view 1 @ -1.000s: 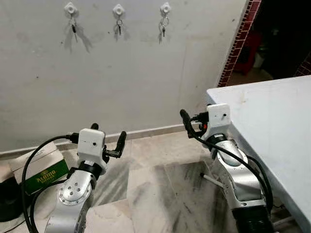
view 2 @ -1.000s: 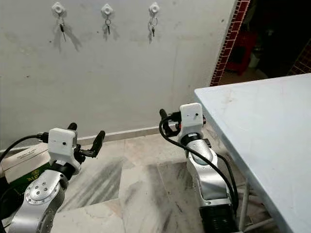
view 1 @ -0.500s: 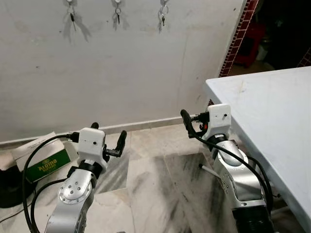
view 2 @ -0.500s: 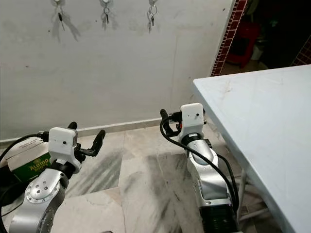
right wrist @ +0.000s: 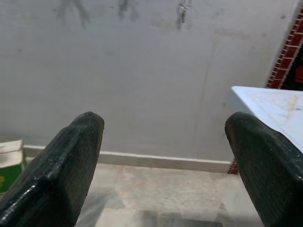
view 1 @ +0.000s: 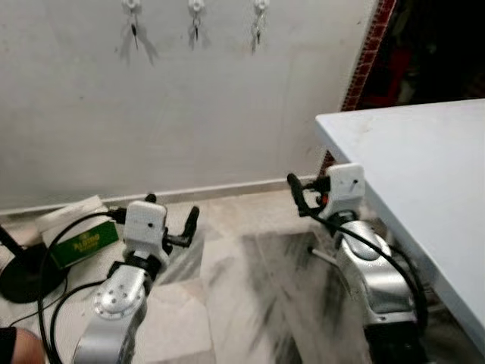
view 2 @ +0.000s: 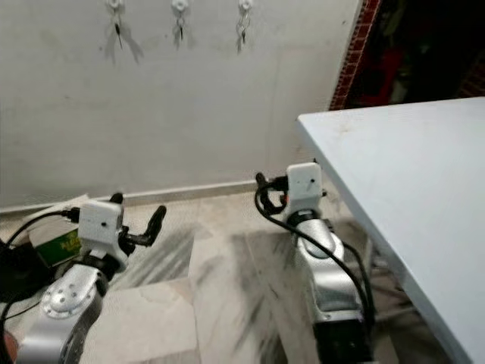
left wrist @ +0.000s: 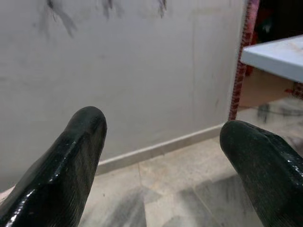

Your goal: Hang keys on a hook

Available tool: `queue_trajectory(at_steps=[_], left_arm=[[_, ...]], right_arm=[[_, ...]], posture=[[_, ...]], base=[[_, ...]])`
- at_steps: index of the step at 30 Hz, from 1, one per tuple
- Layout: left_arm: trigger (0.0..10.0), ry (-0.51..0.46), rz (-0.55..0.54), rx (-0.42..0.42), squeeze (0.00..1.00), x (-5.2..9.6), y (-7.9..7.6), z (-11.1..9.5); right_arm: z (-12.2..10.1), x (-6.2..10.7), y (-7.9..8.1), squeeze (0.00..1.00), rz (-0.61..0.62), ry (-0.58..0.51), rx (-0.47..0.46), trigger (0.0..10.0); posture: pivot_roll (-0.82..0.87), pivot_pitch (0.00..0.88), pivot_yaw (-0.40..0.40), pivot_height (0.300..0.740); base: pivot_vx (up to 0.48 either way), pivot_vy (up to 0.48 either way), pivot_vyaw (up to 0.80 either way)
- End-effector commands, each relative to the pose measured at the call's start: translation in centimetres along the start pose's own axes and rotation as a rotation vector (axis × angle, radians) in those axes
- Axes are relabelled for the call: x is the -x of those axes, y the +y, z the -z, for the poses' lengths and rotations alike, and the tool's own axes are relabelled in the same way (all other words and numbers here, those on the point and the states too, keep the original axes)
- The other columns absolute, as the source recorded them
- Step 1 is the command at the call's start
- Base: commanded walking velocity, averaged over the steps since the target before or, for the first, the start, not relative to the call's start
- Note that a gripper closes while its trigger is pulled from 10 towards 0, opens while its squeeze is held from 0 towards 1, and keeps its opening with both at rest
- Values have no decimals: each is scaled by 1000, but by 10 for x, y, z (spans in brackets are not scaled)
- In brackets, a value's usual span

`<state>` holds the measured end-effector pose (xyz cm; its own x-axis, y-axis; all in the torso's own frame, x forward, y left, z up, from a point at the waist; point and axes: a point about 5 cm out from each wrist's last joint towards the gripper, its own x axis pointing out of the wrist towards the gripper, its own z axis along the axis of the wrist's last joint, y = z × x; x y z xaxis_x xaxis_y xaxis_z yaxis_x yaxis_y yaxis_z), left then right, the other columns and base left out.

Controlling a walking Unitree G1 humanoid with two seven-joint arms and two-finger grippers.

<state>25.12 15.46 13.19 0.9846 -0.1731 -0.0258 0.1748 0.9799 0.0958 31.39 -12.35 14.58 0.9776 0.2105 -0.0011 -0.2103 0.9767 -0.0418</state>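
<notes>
Three white hooks sit high on the grey wall, and a bunch of keys hangs from each: the left keys (view 1: 134, 30), the middle keys (view 1: 195, 29) and the right keys (view 1: 258, 34). The right keys (right wrist: 182, 12) also appear in the right wrist view. My left gripper (view 1: 170, 208) is held a little above table height, far below the hooks, open with nothing between its fingers (left wrist: 71, 156). My right gripper (view 1: 301, 196) is level with it beside the table corner, open and empty too, its fingers (right wrist: 61, 161) spread wide.
A white table (view 1: 424, 167) stands at the right, close to my right arm. A green and white box (view 1: 79, 241) and a black round base (view 1: 23, 277) lie on the marble floor at the left. A red brick edge (view 1: 364, 68) ends the wall.
The whole picture has shifted and blurred, so the camera has moved; the hooks now sit further right. Both arms keep the same pose with open, empty grippers.
</notes>
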Motion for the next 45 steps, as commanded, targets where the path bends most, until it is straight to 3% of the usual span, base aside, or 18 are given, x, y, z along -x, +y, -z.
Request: queue_trajectory(at_steps=[1,21,33,45], left_arm=[[10000,11,12,5,0,1,-3,3],[10000,11,19,0,0,1,-3,3],[10000,0,29,-1,0,-1,-3,4],[10000,-8,28,9,0,-9,-2,4]], right_arm=[[-3,0,-4,0,11,-10,8,10000],[-2,0,-5,0,15,-11,9,10000],[-2,0,-5,0,16,-12,7,10000],[0,1,-9,0,50,-5,2,10000]], posture=[[35,0,-14,740],[38,0,-15,740],[31,0,-13,740],[16,0,-2,740]], base=[[-285,0,0],[-278,0,0],[0,0,0],[0,0,-749]])
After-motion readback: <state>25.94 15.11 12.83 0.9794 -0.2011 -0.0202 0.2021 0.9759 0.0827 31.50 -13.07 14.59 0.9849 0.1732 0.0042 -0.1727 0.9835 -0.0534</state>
